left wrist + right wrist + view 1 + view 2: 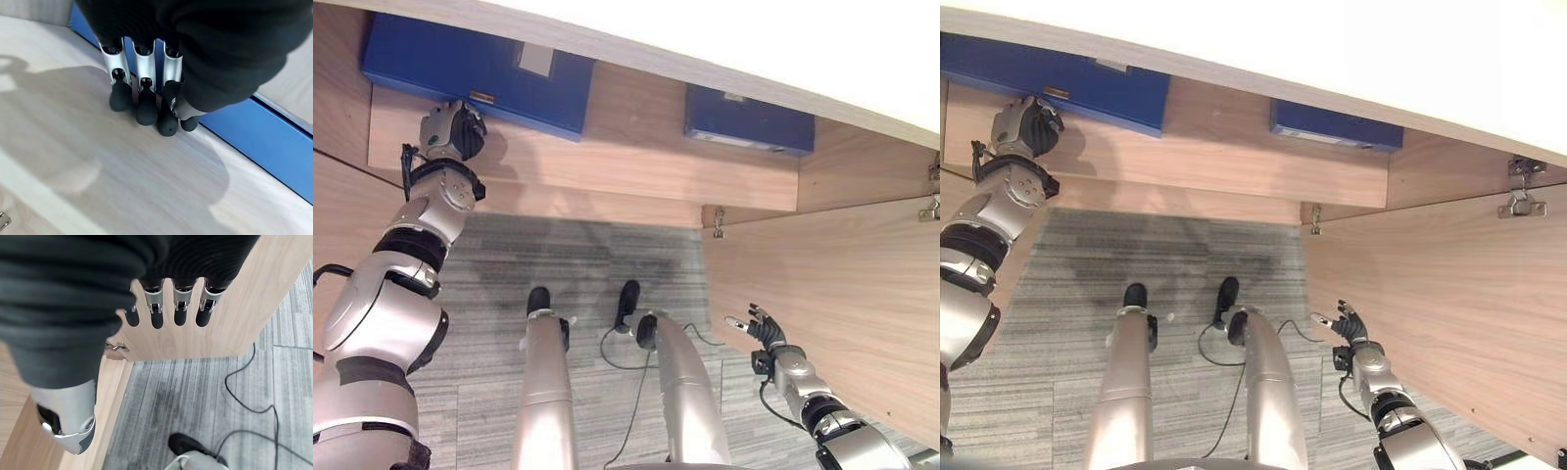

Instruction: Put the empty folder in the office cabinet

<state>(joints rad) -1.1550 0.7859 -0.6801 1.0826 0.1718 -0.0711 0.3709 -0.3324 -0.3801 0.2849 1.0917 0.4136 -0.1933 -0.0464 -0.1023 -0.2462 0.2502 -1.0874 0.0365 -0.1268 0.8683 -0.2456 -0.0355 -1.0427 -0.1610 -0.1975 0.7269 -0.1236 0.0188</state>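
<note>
- Folder (480,73) lies flat on the cabinet shelf (636,147), well in; left hand still pushing it further in.
- Left robot hand (146,93) just beside its edge, fingers curled, gripping nothing.
- Right robot hand (166,308) hangs by the open door (832,294), fingers relaxed, empty.
- Second folder (749,122) further along the shelf.
- Left to do: probably withdraw, shut doors.
- Grey carpet (587,264) below.

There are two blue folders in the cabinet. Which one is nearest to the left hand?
The larger blue folder on the cabinet's left side: the left hand is right beside its edge. The smaller blue folder lies far to the right.
</note>
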